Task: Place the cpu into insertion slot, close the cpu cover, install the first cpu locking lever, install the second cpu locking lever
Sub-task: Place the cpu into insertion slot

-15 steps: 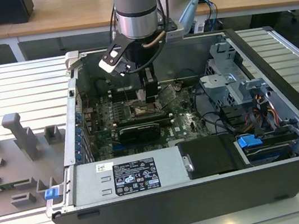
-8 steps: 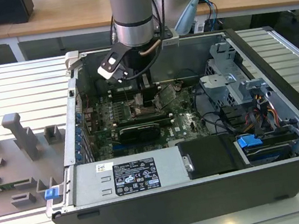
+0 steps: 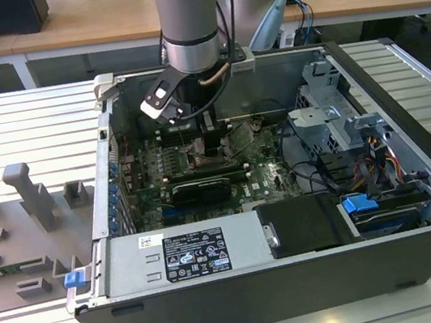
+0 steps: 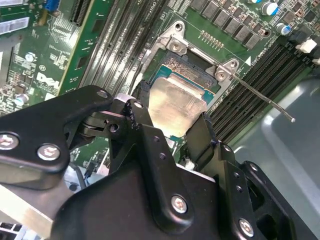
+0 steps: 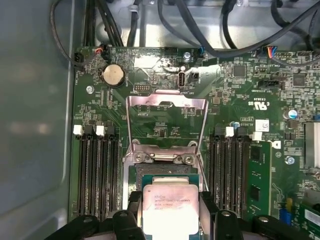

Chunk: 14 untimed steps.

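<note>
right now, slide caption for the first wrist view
gripper holding the cpu at the insertion slot, cpu cover hinged open

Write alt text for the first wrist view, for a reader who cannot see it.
The gripper holds the cpu, silvery face up, at the insertion slot on a green motherboard. The cpu cover stands swung open beyond it, with black memory slots on either side.

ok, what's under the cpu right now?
The square dark insertion slot lies under the pale silvery square cpu, which the black hand grips. One strip of its contact field shows past the chip's edge; the rest is covered, so seating can't be judged.
</note>
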### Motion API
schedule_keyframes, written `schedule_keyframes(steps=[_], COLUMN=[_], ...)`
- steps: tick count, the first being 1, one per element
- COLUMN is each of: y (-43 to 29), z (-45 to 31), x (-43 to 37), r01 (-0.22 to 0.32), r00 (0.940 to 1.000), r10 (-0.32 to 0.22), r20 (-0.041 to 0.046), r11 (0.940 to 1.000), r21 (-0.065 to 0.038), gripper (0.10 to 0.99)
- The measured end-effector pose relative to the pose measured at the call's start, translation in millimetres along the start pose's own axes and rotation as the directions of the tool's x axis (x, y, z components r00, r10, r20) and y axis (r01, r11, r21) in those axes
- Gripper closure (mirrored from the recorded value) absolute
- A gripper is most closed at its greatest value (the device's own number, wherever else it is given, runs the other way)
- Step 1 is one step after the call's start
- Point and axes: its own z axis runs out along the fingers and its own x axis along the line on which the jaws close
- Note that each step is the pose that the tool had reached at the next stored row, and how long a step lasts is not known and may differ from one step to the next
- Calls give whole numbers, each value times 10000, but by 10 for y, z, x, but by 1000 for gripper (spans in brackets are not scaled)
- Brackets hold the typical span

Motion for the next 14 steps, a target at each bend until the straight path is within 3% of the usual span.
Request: schedule_keyframes(steps=[5,14], y=[-12,-17], z=[94,175], x=[39,46], r01=[-265,-474], r00=[9996,9989], r10=[265,474], r20=[17,35], r11=[9996,9989], r21=[0,-1], gripper=[549,549])
